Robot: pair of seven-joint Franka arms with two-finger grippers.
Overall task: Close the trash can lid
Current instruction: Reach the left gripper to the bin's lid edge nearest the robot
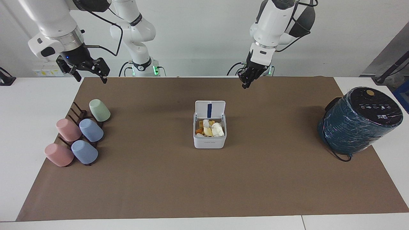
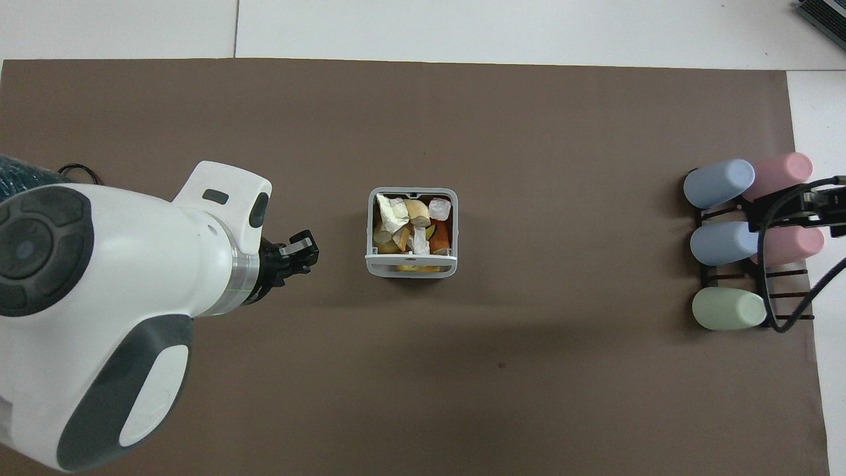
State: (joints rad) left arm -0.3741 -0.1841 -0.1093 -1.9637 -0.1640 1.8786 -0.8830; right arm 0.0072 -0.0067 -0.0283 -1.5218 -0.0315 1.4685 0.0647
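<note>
The small white trash can (image 1: pixel 209 142) stands in the middle of the brown mat, full of crumpled scraps; it also shows in the overhead view (image 2: pixel 372 225). Its lid (image 1: pixel 210 109) stands upright on the side nearer to the robots, blue stripe showing; from overhead the lid (image 2: pixel 411 266) is seen edge-on. My left gripper (image 1: pixel 246 83) hangs in the air, apart from the can; overhead it (image 2: pixel 305 254) is over the mat beside the can, toward the left arm's end. My right gripper (image 1: pixel 91 76) is open and empty, raised over the cup rack, where the arm waits.
A dark rack (image 1: pixel 78 112) with several pastel cups lying on it sits at the right arm's end (image 2: pixel 786 272). A large dark teal cylindrical appliance (image 1: pixel 359 121) stands at the left arm's end, mostly hidden overhead by the left arm (image 2: pixel 26 178).
</note>
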